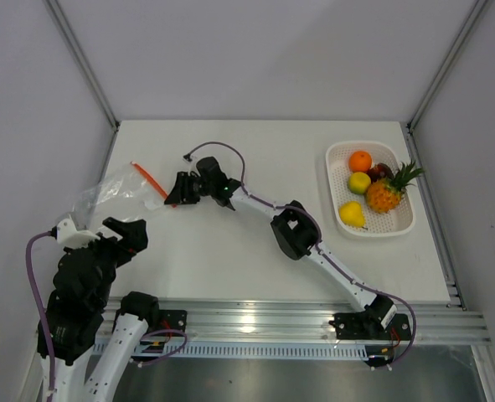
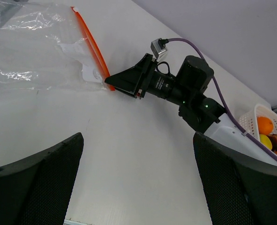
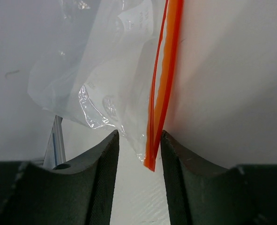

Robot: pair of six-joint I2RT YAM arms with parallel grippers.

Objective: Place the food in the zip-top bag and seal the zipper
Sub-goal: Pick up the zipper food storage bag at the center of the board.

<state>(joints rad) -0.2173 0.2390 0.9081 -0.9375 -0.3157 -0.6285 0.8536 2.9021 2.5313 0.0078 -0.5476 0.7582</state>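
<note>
Starting at the left of the top view, the left gripper (image 1: 128, 233) sat high over the table (image 1: 230, 260) beside the near left edge of the zip-top bag (image 1: 113, 193), not touching it as far as could be seen. Its own camera showed its fingers (image 2: 40, 183) spread wide apart with only bare tabletop between them. The bag lay flat and crinkled at the table's left side, empty, mouth edge facing right. The zipper (image 1: 151, 180) ran as a red-orange strip along that edge, from far-left to near-right. At the strip's near end was the right gripper (image 1: 170, 197), arm stretched across the table from the right base. In the right wrist view the two pads (image 3: 101, 168) stood a little apart, with the zipper's tip (image 3: 151, 161) hanging in the gap close to the right-side pad. White showed on its other side, so it was not pinched. The left wrist view showed the same gripper nose (image 2: 109, 80) right at the bag's corner. All the food was further right, well apart from the bag, in the white perforated basket (image 1: 335, 180). The orange (image 1: 360, 160) was at the far end, with the yellow-green round fruit (image 1: 359, 182) just nearer than it. The dark red-purple fruit (image 1: 384, 172) was partly hidden by the leaves of the pineapple (image 1: 385, 194). The yellow pear (image 1: 351, 213) lay at the near end.
</note>
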